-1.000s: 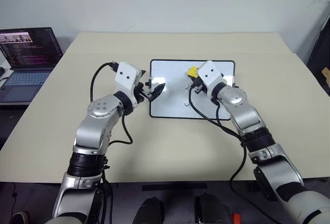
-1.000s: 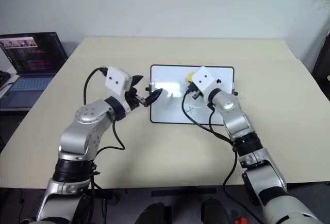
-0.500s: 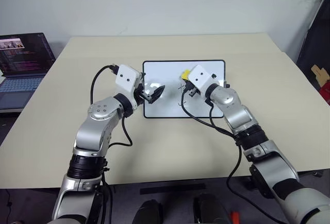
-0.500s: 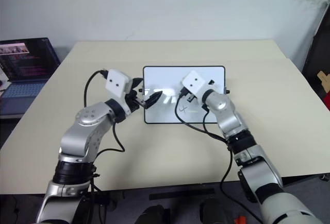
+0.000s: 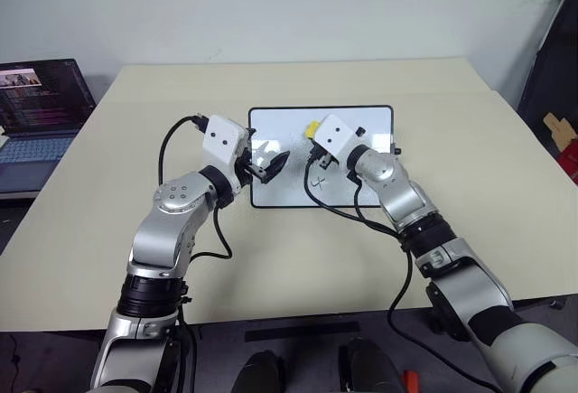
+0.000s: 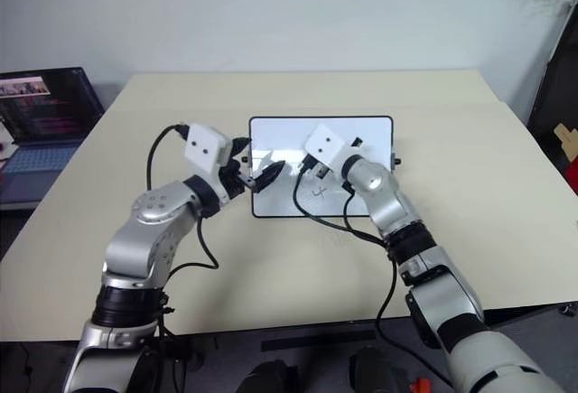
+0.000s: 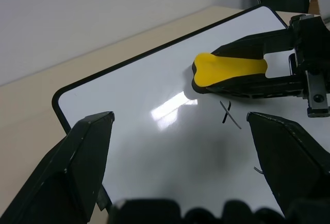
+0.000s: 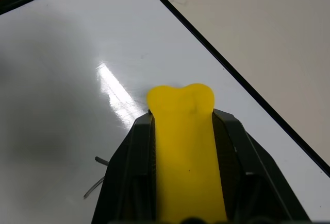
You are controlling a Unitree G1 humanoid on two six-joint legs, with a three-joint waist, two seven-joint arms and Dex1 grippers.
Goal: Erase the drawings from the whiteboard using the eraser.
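The whiteboard [image 5: 361, 117] lies flat in the middle of the tan table. My right gripper [image 5: 312, 135] hangs over its left half, shut on the yellow eraser [image 5: 311, 127], whose tip sits at the board's surface [image 8: 181, 96]. Just on the near side of the eraser is a thin black cross of the drawings [image 7: 230, 115], with a few short strokes [image 8: 97, 175] close by. Over the board's left edge my left gripper [image 5: 276, 160] stands open, its fingers [image 7: 87, 162] spread wide with nothing between them.
An open laptop [image 5: 36, 104] stands off the table's far left corner. A dark upright object [image 5: 553, 41] and a brown item [image 5: 553, 127] are beyond the right edge. Bare tabletop [image 5: 298, 257] surrounds the board.
My right gripper has carried the eraser leftward across the board, toward the left gripper, rolling slightly. The left gripper has stayed put. The camera view has shifted.
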